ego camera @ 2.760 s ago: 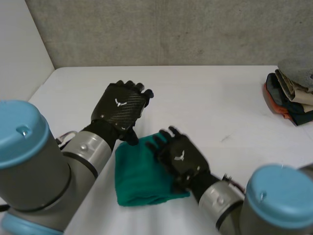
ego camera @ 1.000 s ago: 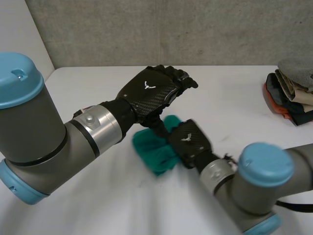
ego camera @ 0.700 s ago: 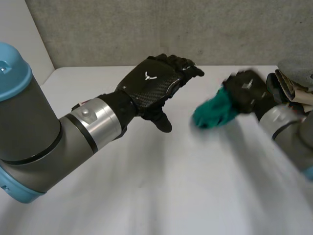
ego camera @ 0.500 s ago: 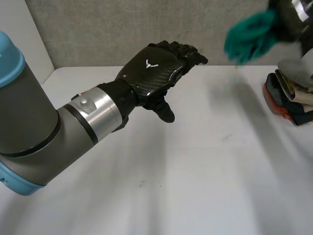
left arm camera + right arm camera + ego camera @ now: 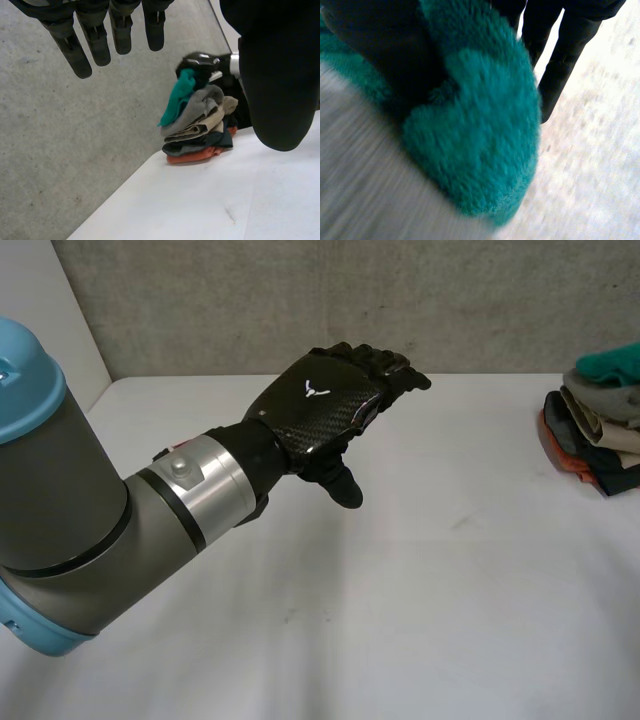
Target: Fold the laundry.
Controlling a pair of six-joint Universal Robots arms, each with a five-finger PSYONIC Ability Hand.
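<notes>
The white surface (image 5: 400, 620) lay bare across its middle. The left arm (image 5: 100, 510) reached in from about 8 o'clock toward the centre. At roughly 3 o'clock, by the surface's edge, stood the pile (image 5: 600, 450) of folded laundry in grey, beige, dark and orange layers, stacked unevenly.

The left hand (image 5: 320, 405) hovered above the surface just past its middle, toward 12 o'clock. It was released, with its fingers nearly straight and its thumb hanging down, and it grasped nothing.

The right hand (image 5: 200, 61) was at the top of the pile. Its own wrist view showed its thumb sunk into the fleece and its straight fingers (image 5: 562, 55) behind it, so it looked to be pinching the teal cloth (image 5: 610, 362). That cloth sat on top of the pile, against the grey layer beneath, with one end drooping over the side nearer the left hand.

The teal cloth appeared to be a thick, fluffy fleece. It was probably light, soft and limp, easily squashed, and grippy rather than slippery. A folded bundle of it would likely spring open or slump if held by one layer. The best hold seemed to be a pinch through all the layers near the folded edge. The drooping end probably needed tucking onto the stack.
</notes>
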